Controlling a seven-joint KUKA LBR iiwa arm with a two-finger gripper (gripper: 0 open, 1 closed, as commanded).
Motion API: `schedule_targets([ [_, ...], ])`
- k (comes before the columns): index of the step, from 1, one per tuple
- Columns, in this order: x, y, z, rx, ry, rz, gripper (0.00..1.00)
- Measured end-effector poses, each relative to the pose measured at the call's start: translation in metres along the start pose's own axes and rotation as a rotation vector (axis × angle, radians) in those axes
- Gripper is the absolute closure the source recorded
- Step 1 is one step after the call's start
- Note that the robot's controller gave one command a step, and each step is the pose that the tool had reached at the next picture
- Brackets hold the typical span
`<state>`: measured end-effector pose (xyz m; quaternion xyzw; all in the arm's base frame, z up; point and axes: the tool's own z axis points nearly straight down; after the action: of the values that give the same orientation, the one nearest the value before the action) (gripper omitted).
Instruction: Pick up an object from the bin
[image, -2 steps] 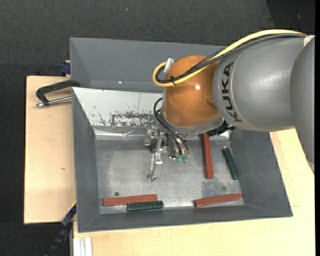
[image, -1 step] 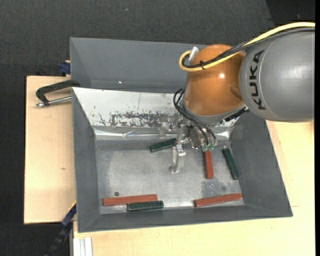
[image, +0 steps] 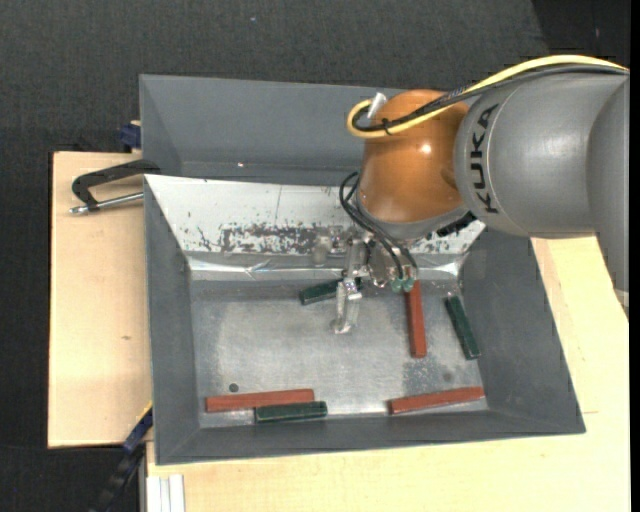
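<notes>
Note that the hand (image: 346, 305) hangs low at the back middle of the bin (image: 170, 330), just beside the right end of a short dark green bar (image: 318, 293). You cannot tell whether it is apart or together. This bar lies flat, well apart from the other bars, so it is likely the easiest pick

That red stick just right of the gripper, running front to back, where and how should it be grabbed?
Probably at mid-length, from straight above, closing across its narrow width. The red stick lies flat and alone; both long sides look clear, the green stick lying apart.
</notes>
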<state>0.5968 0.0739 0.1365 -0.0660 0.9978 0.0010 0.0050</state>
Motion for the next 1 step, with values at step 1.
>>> schedule_targets([
  [1,0.0069,0.0024,0.0167,0.000,0.011,-0.045,0.00],
])
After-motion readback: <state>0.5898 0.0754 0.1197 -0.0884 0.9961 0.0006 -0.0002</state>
